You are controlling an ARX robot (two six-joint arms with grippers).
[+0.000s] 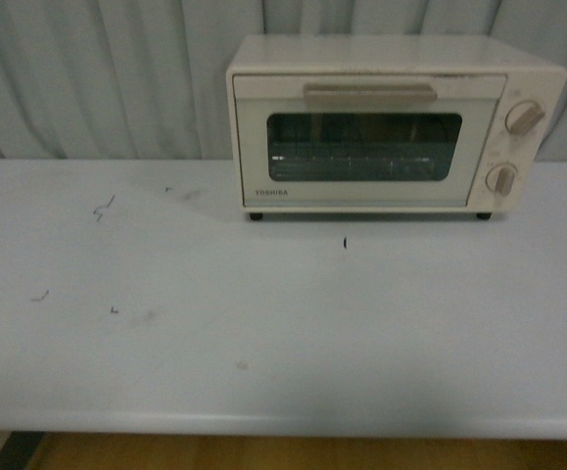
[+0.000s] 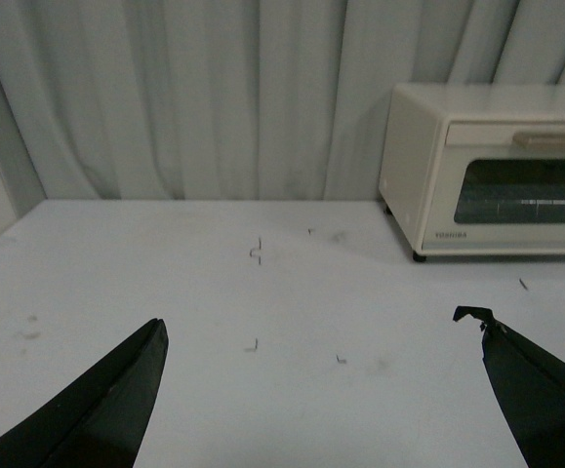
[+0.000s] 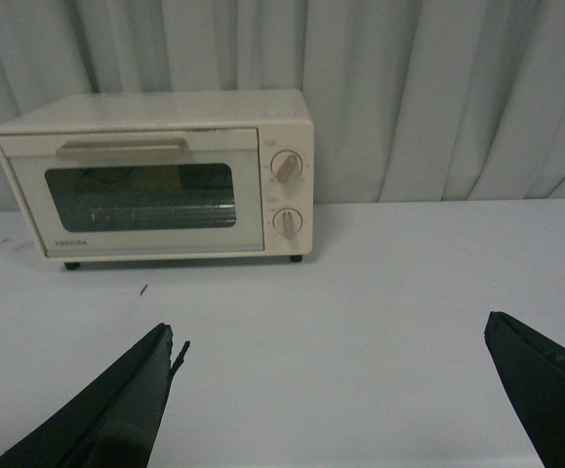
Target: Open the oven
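In the front view I see the small cream boxy toaster oven (image 1: pixel 396 125) at the back of the pale grey table (image 1: pixel 263 343), its door (image 1: pixel 366 147) shut and its beige bar handle (image 1: pixel 369 95) facing me. The left wrist view shows the left tool (image 2: pixel 313 322) spread wide, with the oven well aside. In the right wrist view the right tool (image 3: pixel 331 330), equally wide, faces the door, so I'd pull with it.

Left gripper (image 2: pixel 313 322) spread wide, holding nothing; right gripper (image 3: pixel 331 327) likewise agape and empty; both seemingly held level, facing forward
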